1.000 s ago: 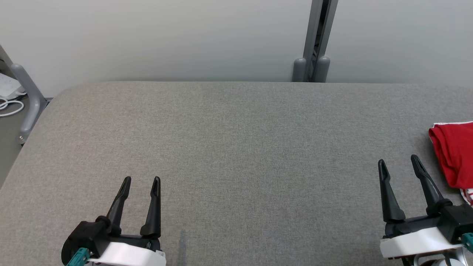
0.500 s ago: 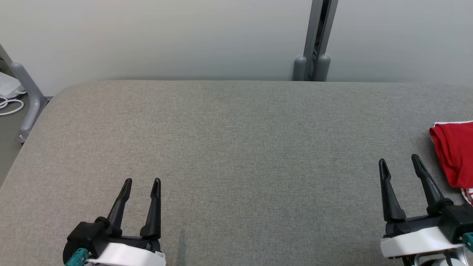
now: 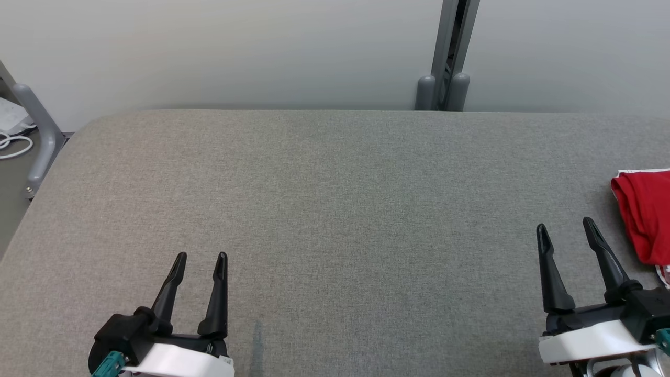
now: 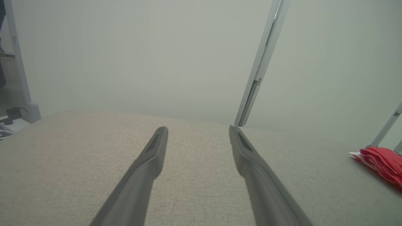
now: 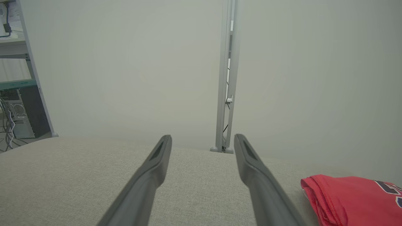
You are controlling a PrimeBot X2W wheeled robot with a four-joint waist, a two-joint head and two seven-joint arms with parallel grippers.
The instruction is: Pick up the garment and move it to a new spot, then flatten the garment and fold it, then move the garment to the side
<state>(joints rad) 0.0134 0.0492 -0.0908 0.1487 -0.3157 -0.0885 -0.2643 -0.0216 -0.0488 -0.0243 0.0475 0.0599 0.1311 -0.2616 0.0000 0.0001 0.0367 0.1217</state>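
Observation:
The garment is red with a white striped edge and lies folded at the far right of the grey padded table, cut off by the picture's edge. It also lies at the right in the left wrist view and at the lower right in the right wrist view, where dark lettering shows on it. My right gripper stands open just left of the garment, apart from it, holding nothing. Open and empty, my left gripper hovers at the lower left over bare table.
A pale partition wall runs behind the table, with a grey upright post on two rounded feet at the back right. A grey frame leg and white cables sit off the table's left edge. Shelving with computer gear stands left.
The whole head view has shifted slightly, so the camera moved: the table's far edge sits higher and the garment sits farther right. Both grippers hold the same pose, open.

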